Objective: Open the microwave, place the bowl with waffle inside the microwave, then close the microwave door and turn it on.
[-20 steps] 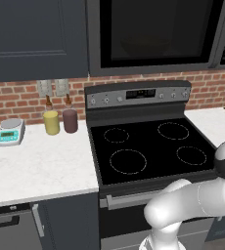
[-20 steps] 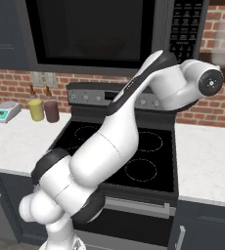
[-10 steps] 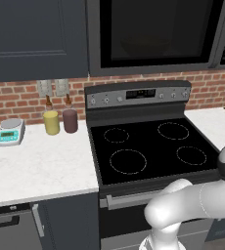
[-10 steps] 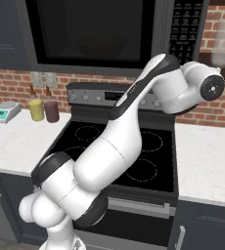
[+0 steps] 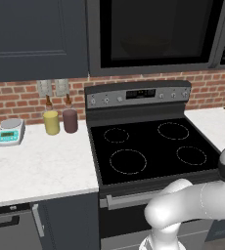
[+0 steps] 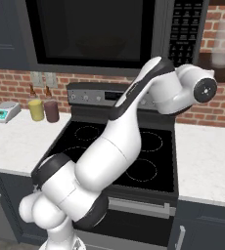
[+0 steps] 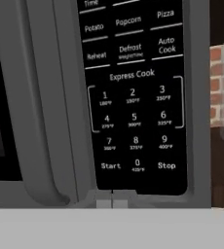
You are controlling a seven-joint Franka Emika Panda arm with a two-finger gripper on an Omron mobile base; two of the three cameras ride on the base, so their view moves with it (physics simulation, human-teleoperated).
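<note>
The microwave [image 6: 109, 34] hung above the stove [image 5: 151, 146], its door [image 7: 31, 102] shut and the curved bar handle [image 7: 48, 112] standing just left of the pincer [image 7: 112, 200]. The pincer, fingers pressed together and holding nothing, sat directly below the button panel [image 7: 136, 92], with the Start key [image 7: 110, 166] just above its tips and the Stop key [image 7: 166, 165] up and to its right. Behind the dark glass a faint rounded shape showed, too dim to name. Brick wall [image 7: 222, 82] lay right of the pincer. A yellow jar [image 5: 51, 122], a maroon jar [image 5: 70, 120] and a small scale [image 5: 11, 132] stood on the counter [image 5: 36, 166], well to its left and below.
</note>
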